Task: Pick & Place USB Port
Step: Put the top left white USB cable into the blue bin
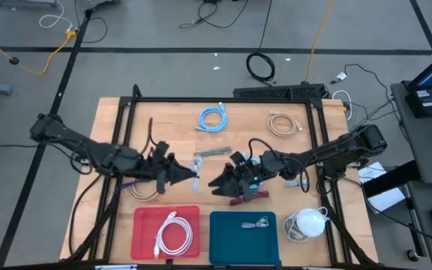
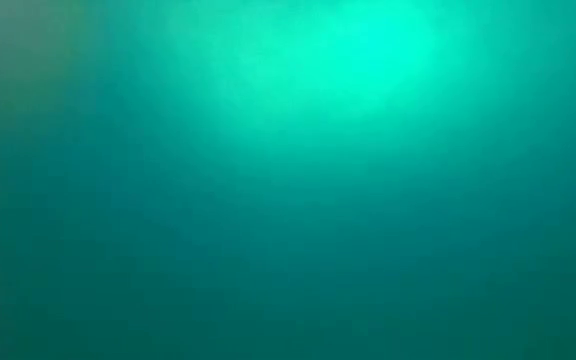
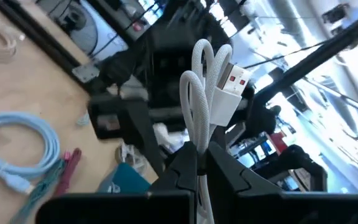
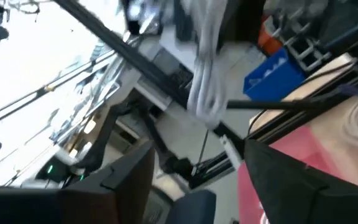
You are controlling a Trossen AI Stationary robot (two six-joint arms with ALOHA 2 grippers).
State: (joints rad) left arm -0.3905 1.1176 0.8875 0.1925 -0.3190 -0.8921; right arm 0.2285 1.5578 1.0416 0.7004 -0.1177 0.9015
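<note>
While both arms reach toward mid-table, the left gripper (image 1: 193,177) has its two fingers (image 3: 185,167) closed tight on a white USB cable (image 3: 207,87), w/ the looped cord and its white plug w/ red insert sticking up just past the fingertips; high view shows that cable raised between the 2 grippers. Right gripper (image 1: 214,182) sits close opposite the left one, tips nearly meeting; its fingers look spread apart w/ nothing between them, the grey-white cord (image 4: 205,74) hanging just ahead of them. Counted on the table: 2 trays, a red tray (image 1: 142,225) below the left gripper w/ 1 white coiled cable (image 1: 172,234), and a teal tray (image 1: 223,240) below the right gripper w/ 1 small cable (image 1: 256,223). Beyond the grippers lie 1 light-blue coil (image 1: 211,118) and 1 beige coil (image 1: 282,124); 1 white bundle (image 1: 307,222) lies beside the teal tray. Low view is a plain teal blur.
</note>
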